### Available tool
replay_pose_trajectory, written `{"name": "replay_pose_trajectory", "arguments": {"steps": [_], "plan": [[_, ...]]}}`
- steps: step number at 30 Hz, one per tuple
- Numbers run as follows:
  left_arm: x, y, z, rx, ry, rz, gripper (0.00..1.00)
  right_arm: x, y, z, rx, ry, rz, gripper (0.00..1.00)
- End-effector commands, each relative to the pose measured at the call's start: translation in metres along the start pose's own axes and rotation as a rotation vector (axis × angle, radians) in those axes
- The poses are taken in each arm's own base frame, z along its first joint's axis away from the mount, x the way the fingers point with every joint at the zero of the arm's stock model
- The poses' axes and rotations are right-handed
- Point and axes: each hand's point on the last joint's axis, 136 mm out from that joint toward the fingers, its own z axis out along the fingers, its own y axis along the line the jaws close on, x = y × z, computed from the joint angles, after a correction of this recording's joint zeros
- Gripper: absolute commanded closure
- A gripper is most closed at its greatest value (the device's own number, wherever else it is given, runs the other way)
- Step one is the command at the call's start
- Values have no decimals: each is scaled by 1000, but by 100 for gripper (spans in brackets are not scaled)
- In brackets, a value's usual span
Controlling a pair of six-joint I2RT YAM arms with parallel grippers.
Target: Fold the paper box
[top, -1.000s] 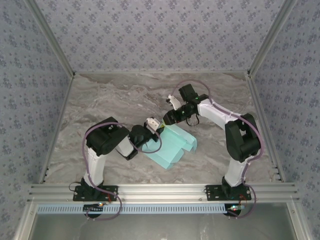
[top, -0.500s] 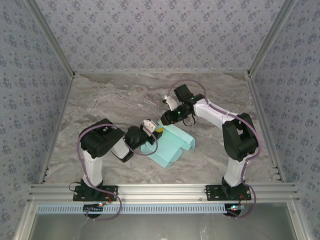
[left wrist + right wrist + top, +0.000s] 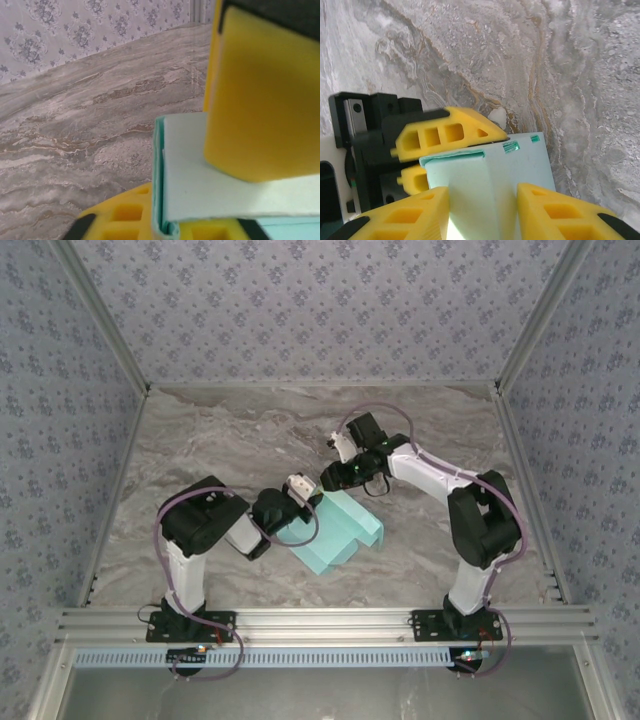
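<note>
The paper box is a pale aqua card, partly folded, lying on the marble table between the two arms. My left gripper is shut on its far-left edge. In the left wrist view the card is pinched between the two yellow fingers at the bottom. My right gripper hovers at the box's far corner. Seen from the right wrist, it stands open, with the box running between its two yellow fingers. Whether they touch the card is unclear.
The grey marble table is walled by patterned panels at the back and sides. An aluminium rail runs along the near edge with both arm bases on it. Open floor lies behind and to the left of the box.
The left arm has drawn back to the left, pulling the box a little leftward. The right gripper has followed to the left and stays at the box's far corner.
</note>
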Motion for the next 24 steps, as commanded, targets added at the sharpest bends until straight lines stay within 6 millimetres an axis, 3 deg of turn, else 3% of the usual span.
{"name": "replay_pose_trajectory", "arguments": {"steps": [1, 5, 10, 14, 24], "plan": [[2, -4, 6, -16, -5, 33, 100, 34, -6, 10, 17, 92, 134, 59], [19, 1, 6, -49, 37, 38, 100, 48, -1, 8, -1, 102, 194, 58], [28, 2, 7, -70, 60, 63, 100, 47, 9, 0, -40, 66, 278, 58], [33, -6, 7, -46, 72, 90, 86, 44, 15, -4, -31, 54, 290, 58], [49, -6, 5, -52, 110, 79, 85, 48, 13, 0, -15, 47, 337, 58]]}}
